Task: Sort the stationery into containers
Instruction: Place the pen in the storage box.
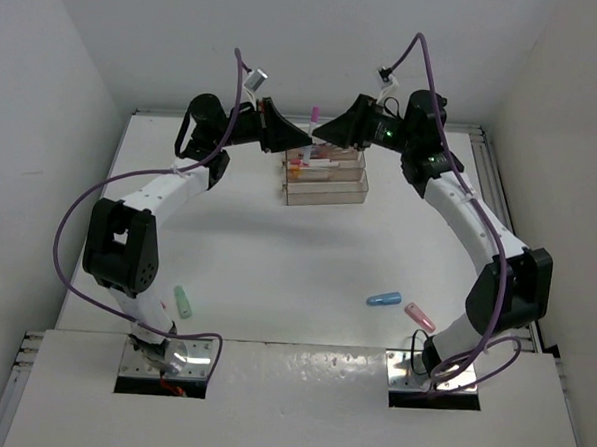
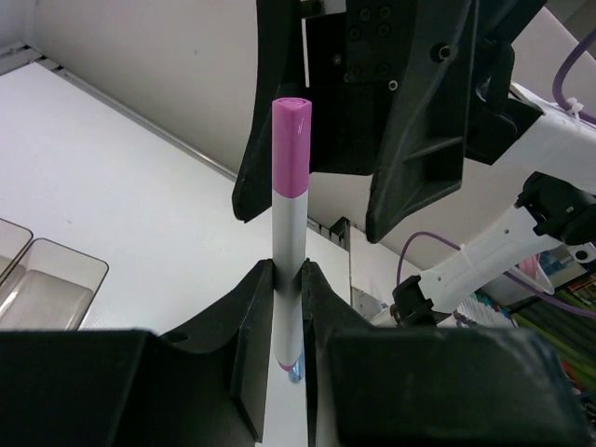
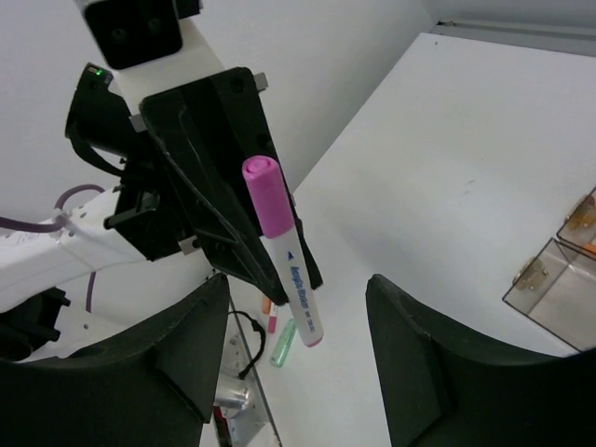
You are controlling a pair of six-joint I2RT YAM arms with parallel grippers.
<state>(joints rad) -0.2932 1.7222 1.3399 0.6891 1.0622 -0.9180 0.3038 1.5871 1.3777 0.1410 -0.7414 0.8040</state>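
Observation:
A white marker with a pink cap (image 2: 291, 186) stands upright, and my left gripper (image 2: 287, 279) is shut on its lower barrel. It hangs above the back of the clear containers (image 1: 325, 190), its cap (image 1: 314, 114) pointing up. My right gripper (image 3: 298, 284) faces it from the other side, open; its fingers (image 2: 419, 140) stand wide on either side of the marker (image 3: 284, 251) without touching it. The containers hold several pens with orange and pink ends. A green piece (image 1: 182, 300), a blue piece (image 1: 384, 298) and a pink piece (image 1: 420, 316) lie on the table near the arm bases.
Both arms arch over the white table and meet at the back by the wall. A container corner (image 3: 559, 279) shows at the right of the right wrist view. The green piece (image 3: 282, 345) lies far below the marker there.

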